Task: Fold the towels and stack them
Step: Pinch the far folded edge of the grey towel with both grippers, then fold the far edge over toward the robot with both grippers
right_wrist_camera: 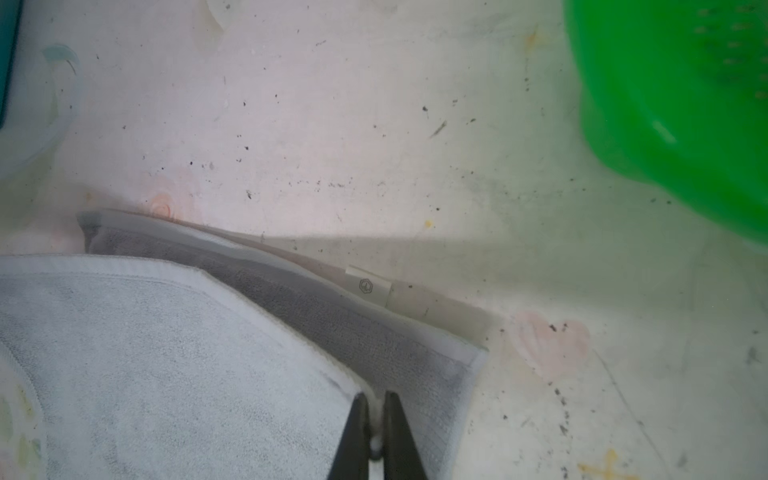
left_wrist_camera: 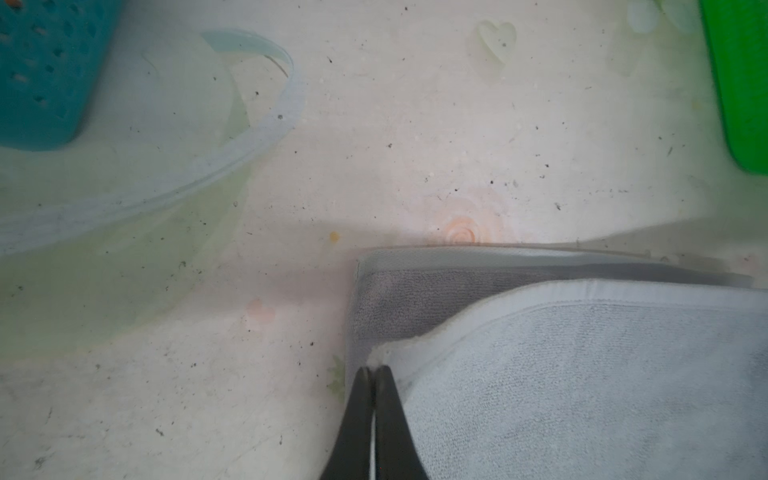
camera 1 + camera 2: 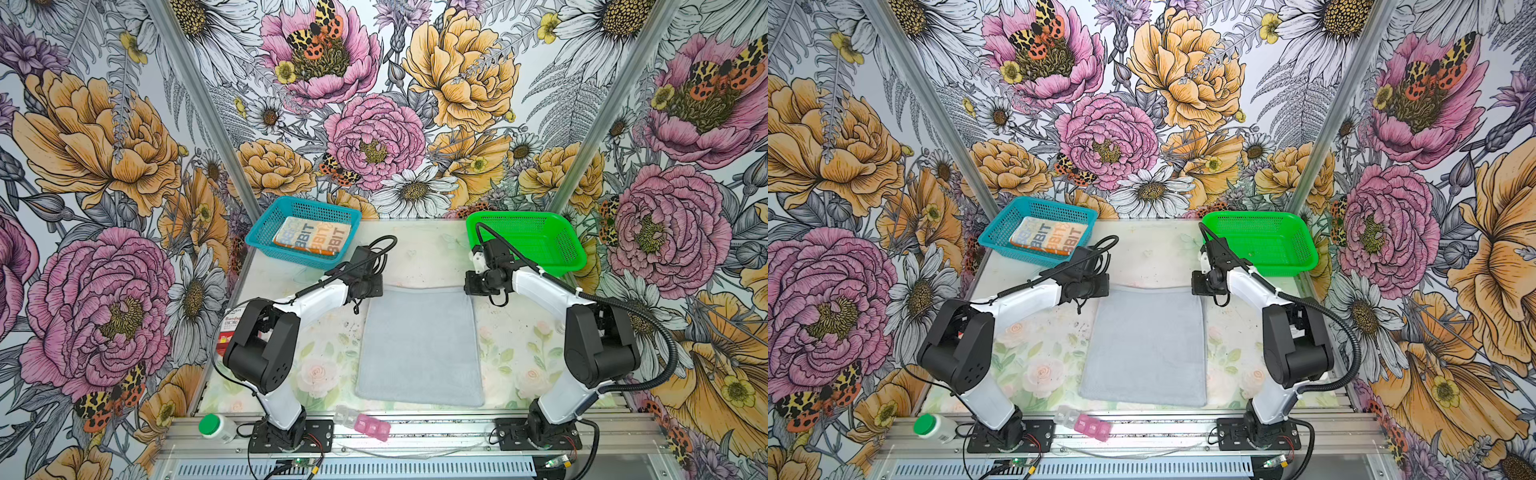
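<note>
**A:** How do the left jaws stand?

**B:** Pressed together. The left gripper (image 2: pixel 374 371) pinches one corner of the upper layer of the pale grey towel (image 2: pixel 582 374), with a tuft of hem poking past the tips.

**A:** And the right?

**B:** The right gripper (image 1: pixel 376 401) is all but closed on the opposite corner of that same layer, with a sliver of white cloth caught between the fingers.

**A:** What lies under those corners?

**B:** The towel's lower layer, in shadow. Its far edge reaches a little beyond the held edge and carries a small white label (image 1: pixel 370 286). The held corners seem raised slightly off it, though the wrist views are soft there.

**A:** And farther out?

**B:** In both top views the grey towel lies doubled on the middle of the table (image 3: pixel 419 253), and both grippers sit at its far corners. The striped towel (image 3: pixel 311 239), lettered "BBIT", lies folded in the blue basket (image 3: pixel 255 237) at the far left. The green basket (image 3: pixel 575 259) stands at the far right, just beyond the right wrist.
</note>
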